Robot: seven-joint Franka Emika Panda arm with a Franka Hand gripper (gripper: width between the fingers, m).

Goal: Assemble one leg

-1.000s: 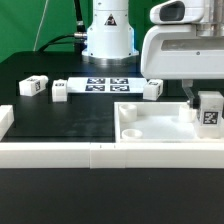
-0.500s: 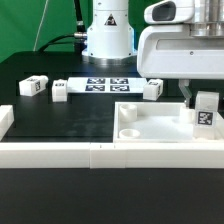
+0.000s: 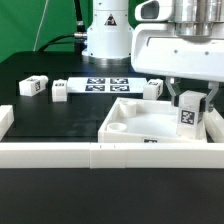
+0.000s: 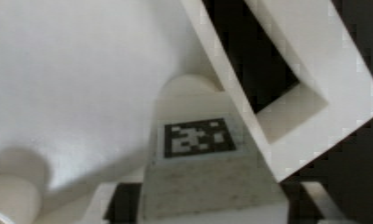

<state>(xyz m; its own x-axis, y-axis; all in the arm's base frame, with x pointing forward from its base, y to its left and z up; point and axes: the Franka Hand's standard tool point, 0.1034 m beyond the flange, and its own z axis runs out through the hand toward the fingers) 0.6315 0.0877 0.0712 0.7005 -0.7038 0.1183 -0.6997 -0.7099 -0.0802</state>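
My gripper [image 3: 190, 104] is shut on a white leg [image 3: 189, 118] with a black-and-white tag, holding it upright over the right side of the large flat white square piece [image 3: 125, 122]. In the wrist view the leg [image 4: 204, 150] fills the space between my fingers [image 4: 115, 205], its far end down on the inside of the square piece [image 4: 76, 70] next to its raised rim. Three more legs lie on the black table: one at the exterior view's far left [image 3: 34, 86], one beside it [image 3: 60, 91], one behind the square piece [image 3: 152, 89].
The marker board [image 3: 103, 84] lies at the back in front of the robot base [image 3: 107, 40]. A white rail [image 3: 60, 155] runs along the table's front edge, with a short wall [image 3: 5, 122] at the exterior view's left.
My gripper has moved a little toward the exterior view's left with the leg. The square piece has turned and slid left, its near-left corner now further out.
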